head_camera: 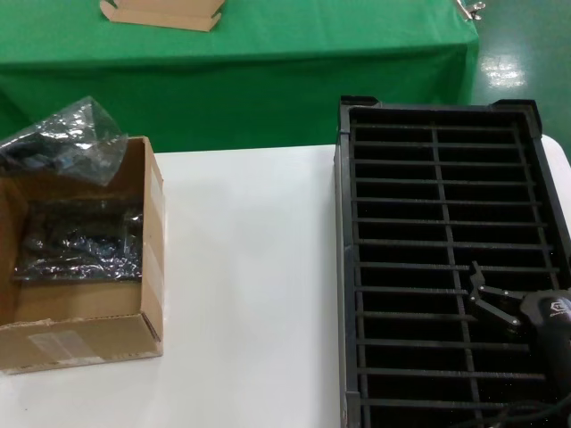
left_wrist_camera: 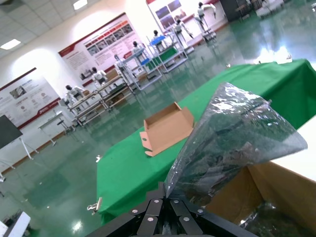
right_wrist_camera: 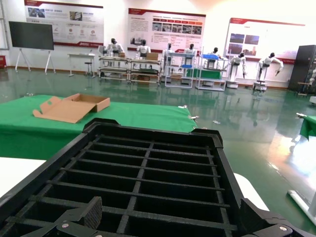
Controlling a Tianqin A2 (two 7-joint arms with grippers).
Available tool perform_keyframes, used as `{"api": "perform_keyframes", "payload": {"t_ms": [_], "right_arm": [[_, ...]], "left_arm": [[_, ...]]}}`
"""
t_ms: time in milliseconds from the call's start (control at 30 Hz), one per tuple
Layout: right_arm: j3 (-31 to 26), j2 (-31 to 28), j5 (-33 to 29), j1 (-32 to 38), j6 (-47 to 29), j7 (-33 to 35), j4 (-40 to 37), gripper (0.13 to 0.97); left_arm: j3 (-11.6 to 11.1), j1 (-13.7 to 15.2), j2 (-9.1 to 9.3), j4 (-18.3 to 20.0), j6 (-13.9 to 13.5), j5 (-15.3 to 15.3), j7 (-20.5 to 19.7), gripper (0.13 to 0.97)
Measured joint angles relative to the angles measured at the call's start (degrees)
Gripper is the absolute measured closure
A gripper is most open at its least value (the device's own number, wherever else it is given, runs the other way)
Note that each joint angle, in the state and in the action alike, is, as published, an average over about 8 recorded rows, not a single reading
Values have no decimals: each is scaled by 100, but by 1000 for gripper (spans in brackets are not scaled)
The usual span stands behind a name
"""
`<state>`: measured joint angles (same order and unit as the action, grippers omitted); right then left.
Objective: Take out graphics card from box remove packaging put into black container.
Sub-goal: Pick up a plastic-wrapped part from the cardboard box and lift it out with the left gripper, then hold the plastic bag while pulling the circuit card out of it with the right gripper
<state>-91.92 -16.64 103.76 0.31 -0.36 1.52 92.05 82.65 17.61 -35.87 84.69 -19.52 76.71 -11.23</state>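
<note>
The brown box [head_camera: 147,267] stands at the left of the white table. A crinkly grey-clear packaging bag [head_camera: 62,134] rises above its far corner, with something dark showing through the plastic. I cannot make out the graphics card itself. In the left wrist view my left gripper [left_wrist_camera: 170,197] is shut on a pinched corner of the packaging [left_wrist_camera: 232,143], above the box wall [left_wrist_camera: 276,182]. The black container [head_camera: 343,267] fills the right side. My right gripper [head_camera: 486,294] hovers open over its near slots, seen in the right wrist view as the right gripper [right_wrist_camera: 173,222] above the black container [right_wrist_camera: 148,163].
More dark boards in shiny plastic [head_camera: 80,241] lie inside the box. A flat tan cardboard tray [head_camera: 162,12] sits on the green-covered table [head_camera: 268,80] behind. Bare white tabletop [head_camera: 250,285] lies between the box and the container.
</note>
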Motion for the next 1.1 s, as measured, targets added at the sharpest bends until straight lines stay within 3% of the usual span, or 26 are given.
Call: {"api": "perform_keyframes", "payload": {"t_ms": [100,267,467,733,933,1100], "right_arm": [[0,0,0,0,0,0,0,129],[0,-4,3,-8,6,-3,14,129],[-17,-71,-6,23,4,8,215,129],[-234,-197,-54,711,-517,158,508,129],[-649,-88,-5,1433,-1299,444,433,129],[-1115,69,-13,1914,-2010,837,189,129]], "left_arm": [[-221,-104,-11,-44,-104,622,482,958],[-687,-303,119,-103,-448,1625,1397,958],[-975,-557,195,14,-649,2287,1927,958],[-936,-802,139,281,-456,2511,1927,958],[-661,-847,41,405,-222,2445,1706,958],[-345,-877,-119,565,27,2220,1321,958]]}}
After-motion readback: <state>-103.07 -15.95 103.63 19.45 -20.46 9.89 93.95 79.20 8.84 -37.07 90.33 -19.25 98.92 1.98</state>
